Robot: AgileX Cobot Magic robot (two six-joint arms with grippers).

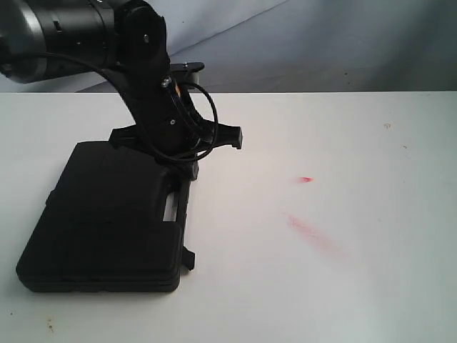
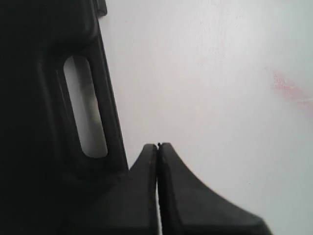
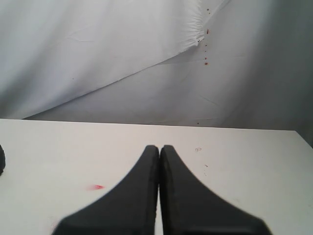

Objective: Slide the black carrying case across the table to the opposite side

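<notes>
The black carrying case (image 1: 100,221) lies flat on the left part of the white table (image 1: 343,157), its handle (image 1: 176,204) facing the table's middle. My left gripper (image 1: 193,171) reaches down from the upper left and is shut with nothing in it. In the left wrist view its tips (image 2: 157,145) sit right beside the outer edge of the handle, near the slot (image 2: 85,105); I cannot tell whether they touch. My right gripper (image 3: 159,147) is shut and empty above bare table (image 3: 244,166). It is out of the exterior view.
Two red smears (image 1: 310,232) (image 1: 305,179) mark the tabletop to the right of the case. A small latch (image 1: 188,259) sticks out of the case's near right corner. Grey cloth (image 1: 321,43) hangs behind the table's far edge.
</notes>
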